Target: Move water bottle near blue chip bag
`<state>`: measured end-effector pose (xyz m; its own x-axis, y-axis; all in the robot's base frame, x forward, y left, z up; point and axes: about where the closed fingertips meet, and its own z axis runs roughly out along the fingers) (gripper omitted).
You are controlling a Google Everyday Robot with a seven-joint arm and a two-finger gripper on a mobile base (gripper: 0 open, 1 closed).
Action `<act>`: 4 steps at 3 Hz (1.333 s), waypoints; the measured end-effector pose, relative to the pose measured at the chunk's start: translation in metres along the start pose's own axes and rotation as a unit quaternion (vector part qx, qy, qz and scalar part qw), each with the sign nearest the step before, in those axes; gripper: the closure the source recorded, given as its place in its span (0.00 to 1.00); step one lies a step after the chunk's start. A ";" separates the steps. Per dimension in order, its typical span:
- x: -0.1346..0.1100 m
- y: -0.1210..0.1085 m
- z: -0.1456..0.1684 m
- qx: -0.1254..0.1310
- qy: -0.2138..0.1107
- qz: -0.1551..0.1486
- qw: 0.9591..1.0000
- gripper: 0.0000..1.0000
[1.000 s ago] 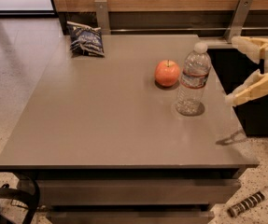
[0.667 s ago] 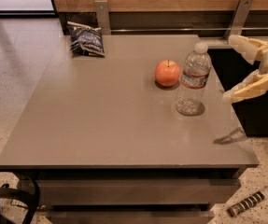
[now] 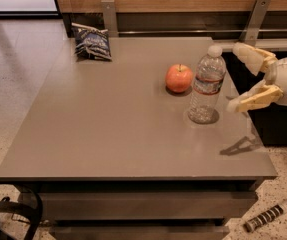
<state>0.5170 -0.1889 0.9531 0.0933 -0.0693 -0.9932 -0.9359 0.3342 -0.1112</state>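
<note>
Just right of the bottle, the claw hangs with its two pale fingers spread wide and nothing between them. One finger is up near the level of the bottle's cap and the other is lower and nearer the front.

Over the last second the claw has crept in toward the bottle. Its fingertips were well clear of the bottle then, and now they sit near its side without touching it. The bottle has not moved. It stands upright on the surface with its cap on. The apple is just left of the bottle, and I can't tell whether the two touch. The bag lies far to the left of the bottle and beyond it, well apart, at the back corner.

This looks like the tail of the approach. The claw is lined up on the bottle and closing the gap, but no grip has been made and none of the carry toward the bag is done.

The next move probably calls for a little more travel toward the bottle until the fingers straddle its body, and then a squeeze. A tall, light bottle like this may tip if one fingertip reaches it first. A shove to its left would push it into the apple, so an even grip from both fingers seems wise.
</note>
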 end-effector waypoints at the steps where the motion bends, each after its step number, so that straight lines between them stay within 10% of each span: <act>1: 0.011 -0.001 0.008 0.001 0.018 0.023 1.000 0.00; 3: 0.026 -0.003 0.030 -0.010 0.018 0.041 0.999 0.02; 4: 0.027 -0.003 0.041 -0.012 0.030 0.035 0.999 0.23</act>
<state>0.5359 -0.1535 0.9254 0.0069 -0.1025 -0.9947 -0.9475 0.3173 -0.0393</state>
